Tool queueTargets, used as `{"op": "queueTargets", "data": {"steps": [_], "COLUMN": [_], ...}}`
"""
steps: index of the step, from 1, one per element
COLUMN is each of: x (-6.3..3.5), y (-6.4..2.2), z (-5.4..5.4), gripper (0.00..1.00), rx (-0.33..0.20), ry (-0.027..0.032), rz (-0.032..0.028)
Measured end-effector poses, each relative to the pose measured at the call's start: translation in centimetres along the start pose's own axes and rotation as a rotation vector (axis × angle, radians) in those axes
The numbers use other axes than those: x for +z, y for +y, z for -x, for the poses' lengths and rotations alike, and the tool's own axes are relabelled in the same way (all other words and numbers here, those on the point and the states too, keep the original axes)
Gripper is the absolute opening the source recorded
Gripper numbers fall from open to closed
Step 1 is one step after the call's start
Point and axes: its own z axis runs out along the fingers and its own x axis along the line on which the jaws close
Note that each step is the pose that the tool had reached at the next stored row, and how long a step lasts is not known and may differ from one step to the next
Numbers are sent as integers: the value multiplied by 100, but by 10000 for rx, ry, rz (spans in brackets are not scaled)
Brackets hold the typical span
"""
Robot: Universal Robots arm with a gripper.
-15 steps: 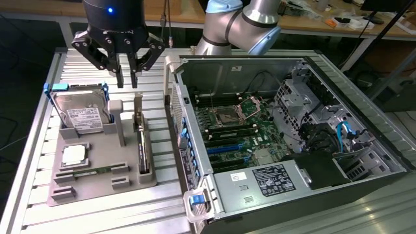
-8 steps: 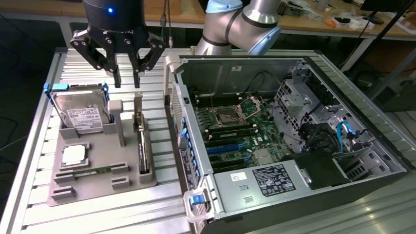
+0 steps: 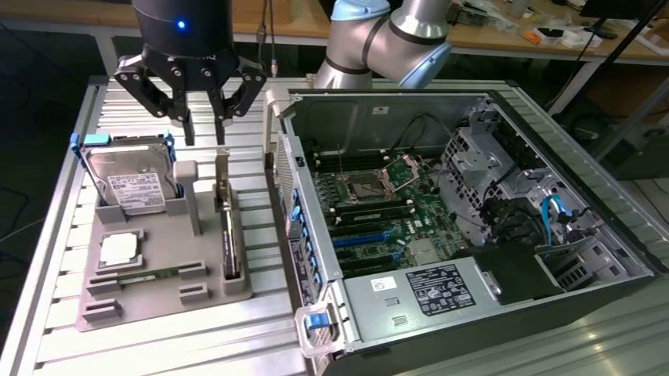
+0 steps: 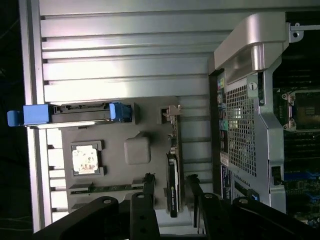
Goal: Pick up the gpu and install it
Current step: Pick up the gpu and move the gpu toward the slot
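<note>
Seemingly just beneath spread fingers [image 3: 187, 125], gpu [image 3: 229, 243] on edge in grey tray [image 3: 157, 296].

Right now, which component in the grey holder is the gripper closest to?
The gpu, the thin card on edge beside the computer case; the open gripper hangs in line with it, farther from the hard drive, CPU and memory stick.
</note>
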Motion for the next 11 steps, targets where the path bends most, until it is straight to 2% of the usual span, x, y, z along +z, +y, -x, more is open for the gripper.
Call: {"op": "queueTargets", "data": {"steps": [6, 11], "x": [114, 200], "y": [-37, -101], "z": [-1, -1], "gripper": [39, 39], "rx": [-274, -380], "ry": [34, 46], "rz": [6, 9]}}
